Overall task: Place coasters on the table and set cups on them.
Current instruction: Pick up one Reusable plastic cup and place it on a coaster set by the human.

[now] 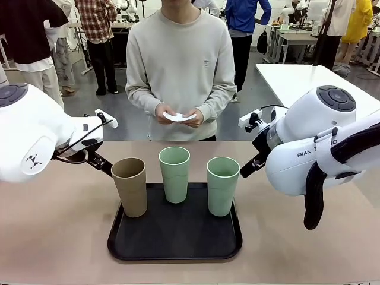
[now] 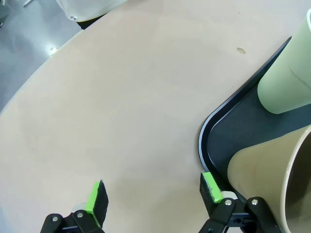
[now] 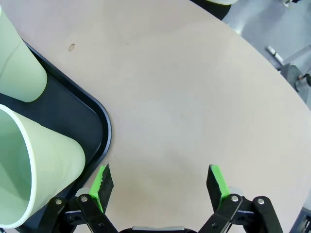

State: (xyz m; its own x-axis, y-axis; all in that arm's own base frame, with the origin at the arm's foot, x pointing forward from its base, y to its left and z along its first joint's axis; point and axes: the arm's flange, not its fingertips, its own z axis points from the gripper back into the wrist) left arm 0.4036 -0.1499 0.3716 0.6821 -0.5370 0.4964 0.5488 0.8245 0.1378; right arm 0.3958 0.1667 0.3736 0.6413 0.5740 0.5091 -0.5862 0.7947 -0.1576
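Three cups stand upright on a black tray (image 1: 148,249): a tan-brown cup (image 1: 130,186) at the left, a mint green cup (image 1: 174,174) in the middle, another mint green cup (image 1: 222,185) at the right. A person across the table (image 1: 53,237) holds white coasters (image 1: 179,117) in both hands. My left gripper (image 2: 153,195) hovers open over bare tabletop beside the tray's corner, the tan cup (image 2: 272,179) close to one finger. My right gripper (image 3: 160,185) is open above the table, next to the tray (image 3: 92,121) and a green cup (image 3: 36,170).
A white table (image 1: 309,77) stands at the back right. Other people stand in the background. Bare tabletop stretches left and right of the tray and between it and the person.
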